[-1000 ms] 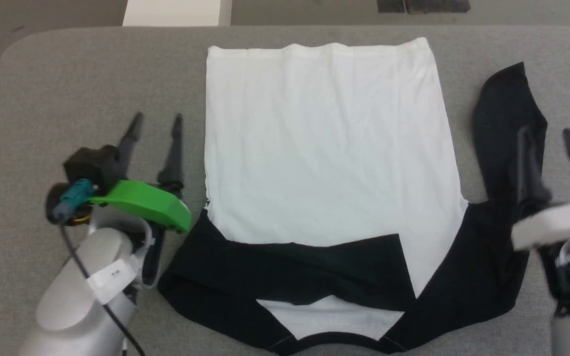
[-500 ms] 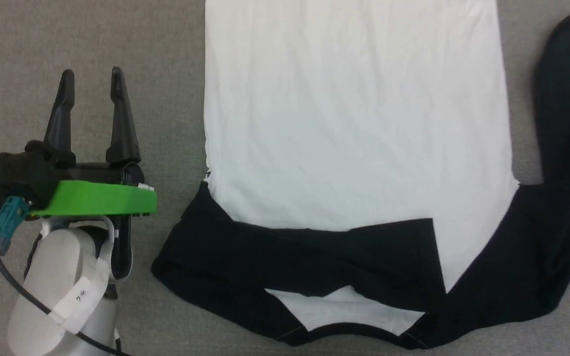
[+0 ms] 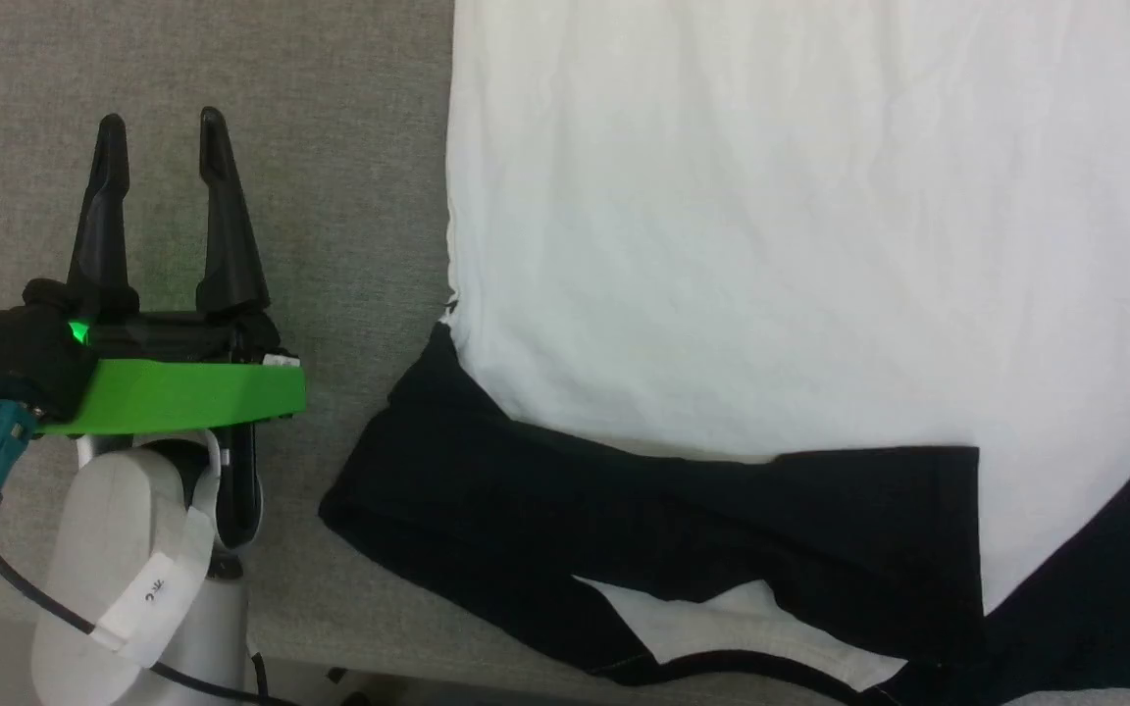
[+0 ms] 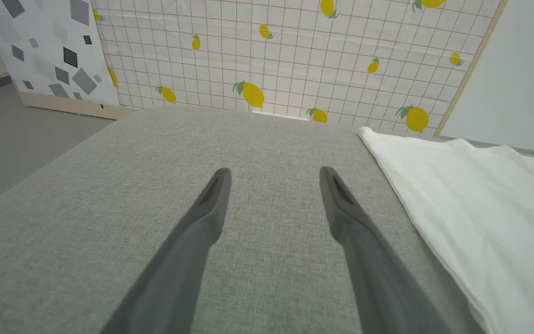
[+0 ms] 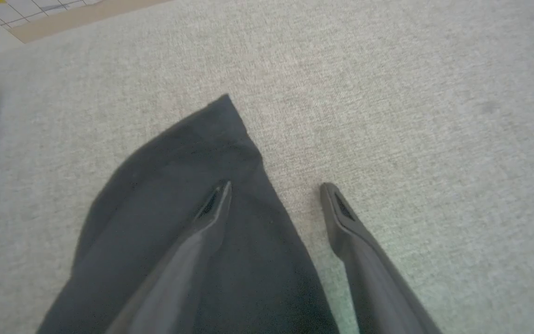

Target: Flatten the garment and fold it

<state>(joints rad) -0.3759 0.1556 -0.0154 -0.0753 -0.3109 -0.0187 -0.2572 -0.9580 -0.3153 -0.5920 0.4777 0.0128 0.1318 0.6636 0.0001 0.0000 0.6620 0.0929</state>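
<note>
The left gripper (image 3: 162,120) is just left of the garment (image 3: 771,245), not touching it. Its two fingers are wide apart and hold nothing. The garment lies flat on the grey pad (image 3: 330,196), with one black sleeve (image 3: 722,520) folded across its white part. At the garment's right side, the right gripper (image 5: 275,185) is wide apart too and holds nothing. One finger is over the other black sleeve (image 5: 165,185), and one is over the pad.
</note>
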